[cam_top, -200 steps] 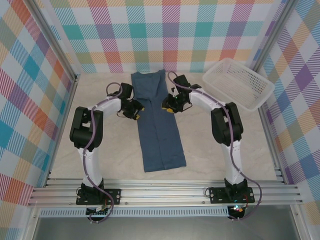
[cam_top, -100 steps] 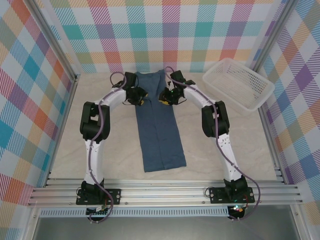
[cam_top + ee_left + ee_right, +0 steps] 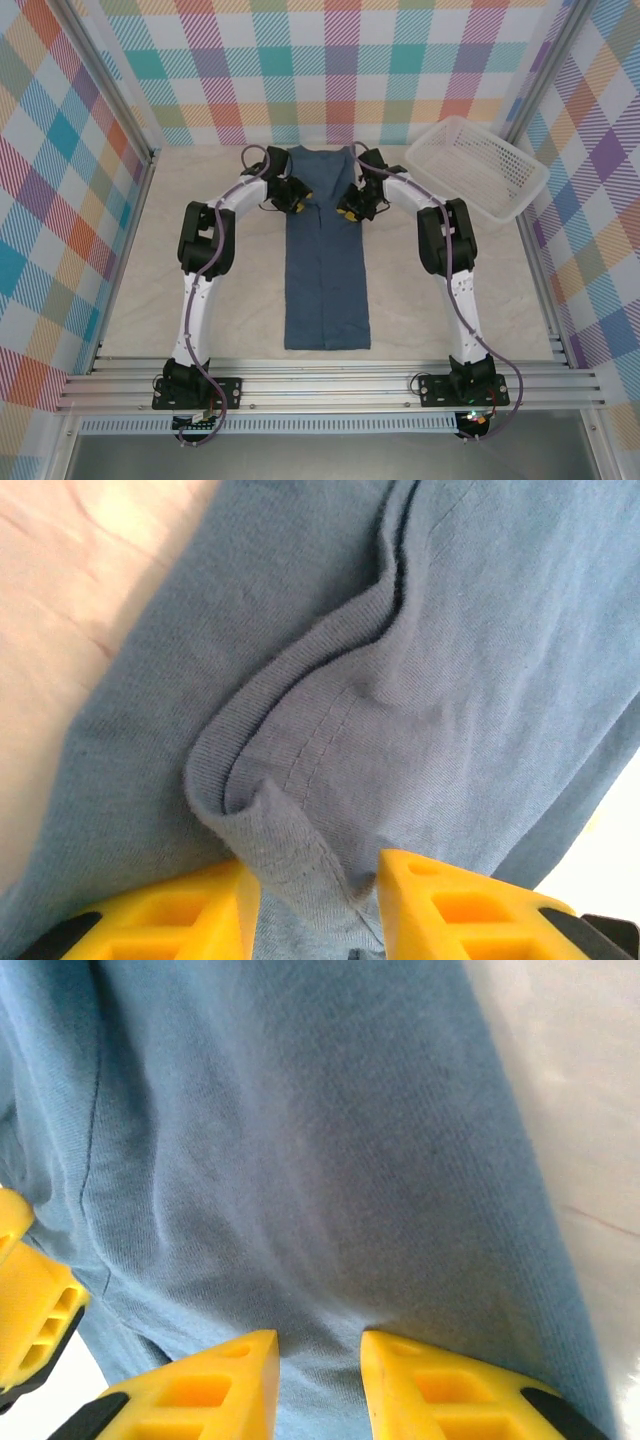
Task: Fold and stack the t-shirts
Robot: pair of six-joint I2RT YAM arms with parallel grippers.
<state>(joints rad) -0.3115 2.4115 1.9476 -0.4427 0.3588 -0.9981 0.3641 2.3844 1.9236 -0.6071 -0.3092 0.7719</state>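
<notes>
Top view: t-shirt (image 3: 325, 280) lies flat on the table (image 3: 422, 289), folded into one long narrow strip. It runs down the centre of the frame, from near the back wall at the top to just short of the metal rail at the bottom. The lower edge is square and the cloth is fairly smooth.

White mesh basket (image 3: 480, 165) sits in the upper right of the frame, tilted and well apart from the shirt.

Both arms arch inward to the upper part of the strip. Left gripper (image 3: 298, 204) is at the strip's left edge and right gripper (image 3: 350, 213) at its right edge, level with each other.

Left wrist view: left gripper (image 3: 315, 885) is at the bottom of the frame. Its yellow fingers (image 3: 190, 910) stand narrowly apart with a raised ridge of hemmed cloth (image 3: 480, 630) lying loose between them. Pale table shows in the upper left.

Right wrist view: right gripper (image 3: 318, 1355) is at the bottom centre. Its yellow fingers (image 3: 440, 1385) are close together with shirt cloth (image 3: 300, 1110) filling the gap. Faint creases fan up from the gap, but it is not gripped. Table shows along the right side.
</notes>
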